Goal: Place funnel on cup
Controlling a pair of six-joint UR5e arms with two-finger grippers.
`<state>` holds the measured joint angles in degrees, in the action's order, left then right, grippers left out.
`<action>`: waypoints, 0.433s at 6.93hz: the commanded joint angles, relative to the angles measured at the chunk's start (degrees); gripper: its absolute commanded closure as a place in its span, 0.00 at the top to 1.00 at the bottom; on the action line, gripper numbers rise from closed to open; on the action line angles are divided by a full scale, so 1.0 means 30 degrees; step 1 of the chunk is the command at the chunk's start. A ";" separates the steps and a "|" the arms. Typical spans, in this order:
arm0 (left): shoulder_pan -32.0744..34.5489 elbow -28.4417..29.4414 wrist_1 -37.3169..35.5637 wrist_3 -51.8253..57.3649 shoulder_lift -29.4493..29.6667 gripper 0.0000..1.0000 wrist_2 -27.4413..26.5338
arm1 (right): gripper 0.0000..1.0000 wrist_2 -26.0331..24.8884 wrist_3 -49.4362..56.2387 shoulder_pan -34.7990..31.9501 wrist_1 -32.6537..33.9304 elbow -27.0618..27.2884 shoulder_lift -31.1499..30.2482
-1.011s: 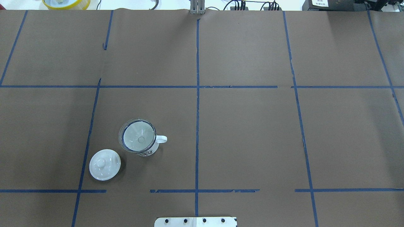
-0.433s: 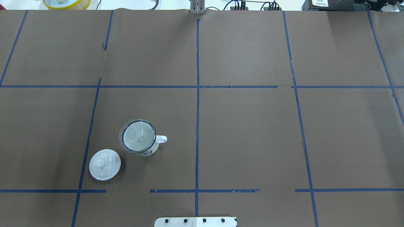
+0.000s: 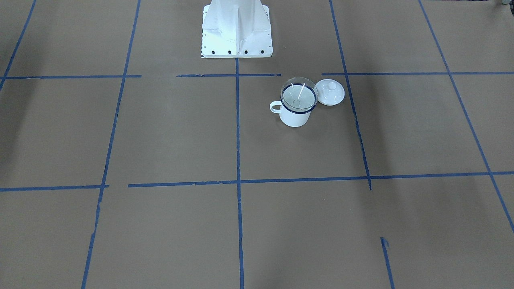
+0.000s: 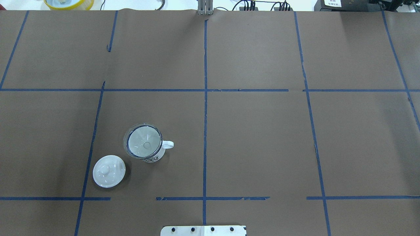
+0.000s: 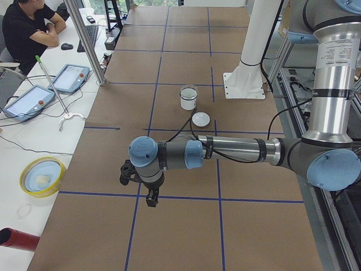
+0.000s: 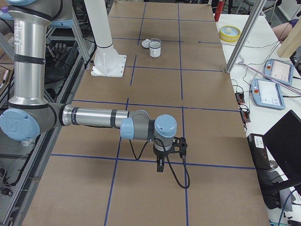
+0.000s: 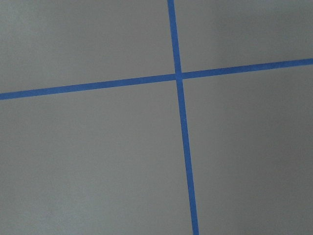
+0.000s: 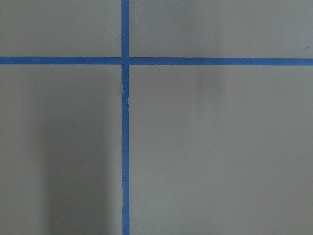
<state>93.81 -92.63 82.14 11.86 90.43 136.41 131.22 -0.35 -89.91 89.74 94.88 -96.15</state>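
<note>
Funnel atop cup — dark print on cup unreadable — left claw, right claw: opening indiscernible

- We see a clear plastic funnel seated on a white enamel mug near the far edge of the brown papered table.
- A white domed lid lies just beside them.

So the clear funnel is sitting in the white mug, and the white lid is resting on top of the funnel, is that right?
Not quite. The funnel does sit in the mug, but the lid is not on top of it. It lies on the table beside the mug, as the overhead exterior view shows.
</note>
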 commanded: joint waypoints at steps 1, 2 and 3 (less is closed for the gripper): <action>0.0050 -0.0002 0.0013 -0.0027 0.0119 1.00 -0.0031 | 1.00 0.0000 0.0000 0.0000 0.0000 0.0014 0.0000; 0.0050 -0.0002 0.0013 -0.0028 0.0294 1.00 -0.0032 | 1.00 0.0000 0.0000 0.0000 0.0000 -0.0015 0.0000; 0.0050 -0.0002 -0.0016 -0.0028 0.0586 1.00 -0.0090 | 1.00 0.0000 0.0000 0.0000 0.0000 0.0013 0.0000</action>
